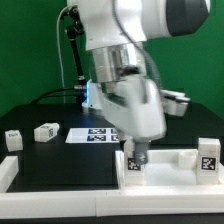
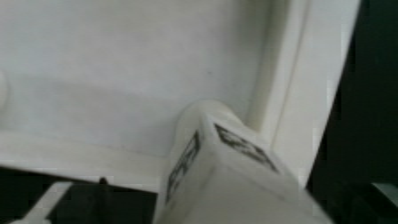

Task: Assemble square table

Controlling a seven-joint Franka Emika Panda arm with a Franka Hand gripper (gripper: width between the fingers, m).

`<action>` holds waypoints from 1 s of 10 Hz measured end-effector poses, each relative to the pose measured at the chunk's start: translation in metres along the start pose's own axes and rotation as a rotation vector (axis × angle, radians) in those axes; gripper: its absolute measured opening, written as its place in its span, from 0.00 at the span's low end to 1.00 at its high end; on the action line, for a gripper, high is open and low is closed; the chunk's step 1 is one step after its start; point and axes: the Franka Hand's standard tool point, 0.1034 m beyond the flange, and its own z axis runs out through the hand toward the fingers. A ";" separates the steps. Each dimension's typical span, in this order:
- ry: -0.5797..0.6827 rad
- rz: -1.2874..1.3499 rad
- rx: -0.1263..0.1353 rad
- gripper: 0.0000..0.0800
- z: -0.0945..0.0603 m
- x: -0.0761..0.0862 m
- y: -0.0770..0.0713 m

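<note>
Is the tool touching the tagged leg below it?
Cannot tell. In the exterior view the tool overlaps the leg in a blur; the wrist view shows the leg, but no plain contact.

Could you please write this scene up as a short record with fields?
sides: as the exterior view shows them
panel: white, square, front right
gripper: low over panel's left end; state unclear
tagged leg: under the gripper, at panel's edge
other legs: right leg at panel's right end; two left legs off it
marker board: flat, behind panel
</note>
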 end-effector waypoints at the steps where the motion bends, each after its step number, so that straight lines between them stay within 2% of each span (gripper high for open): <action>1: -0.003 -0.114 0.001 0.80 0.001 -0.002 0.000; 3: -0.003 -0.202 0.000 0.81 0.002 -0.001 0.001; 6: 0.025 -0.758 -0.021 0.81 0.002 0.006 0.001; 8: 0.028 -0.768 -0.017 0.81 0.003 0.004 -0.001; 9: 0.028 -0.755 -0.017 0.67 0.003 0.004 -0.001; 10: 0.028 -0.731 -0.016 0.67 0.003 0.004 -0.001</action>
